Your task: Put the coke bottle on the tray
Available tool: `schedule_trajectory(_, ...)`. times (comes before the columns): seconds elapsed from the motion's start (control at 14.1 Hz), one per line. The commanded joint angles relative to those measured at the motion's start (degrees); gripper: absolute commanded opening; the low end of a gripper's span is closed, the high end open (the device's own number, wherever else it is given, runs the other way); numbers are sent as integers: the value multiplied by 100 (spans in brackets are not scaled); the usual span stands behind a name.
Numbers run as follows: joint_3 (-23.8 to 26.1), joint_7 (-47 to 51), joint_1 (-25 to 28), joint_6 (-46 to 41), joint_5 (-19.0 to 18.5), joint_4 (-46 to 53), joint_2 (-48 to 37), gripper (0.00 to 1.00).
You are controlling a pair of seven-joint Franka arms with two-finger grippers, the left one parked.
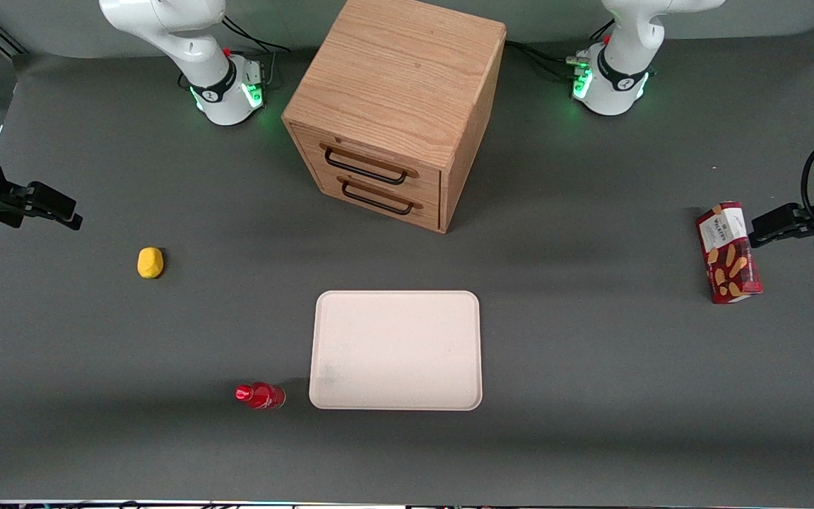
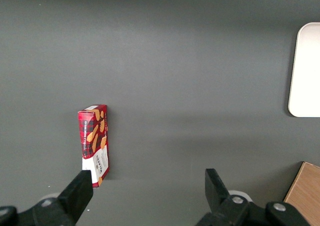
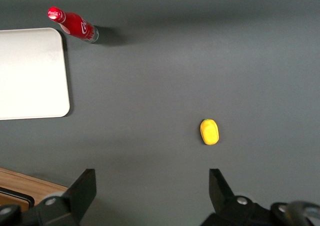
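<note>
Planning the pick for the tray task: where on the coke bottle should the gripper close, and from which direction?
The coke bottle stands upright beside the tray, so likely come down from above and close on the narrow neck below its red cap. The gripper is open, up at the working arm's end, near the yellow lump.

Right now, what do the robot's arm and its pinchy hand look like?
The working arm is smooth, rounded and white, with a black ring and green lights at its base. Black cables trail from it. The gripper, near the working arm's end of the table, is black and boxy, with two flat, wedge-shaped fingers set wide apart.
</note>
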Motion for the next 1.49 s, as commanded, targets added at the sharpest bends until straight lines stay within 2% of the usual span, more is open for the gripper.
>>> schedule_trajectory(0.0,6,-116,-22,-137,72,13,-69,100)
schedule_trajectory(0.99,50,-2,136,-173,45,101,-25,100)
schedule_trajectory(1.27,50,33,399,-173,80,715,466,100)
schedule_trajectory(1.42,50,348,566,-243,89,979,677,100)
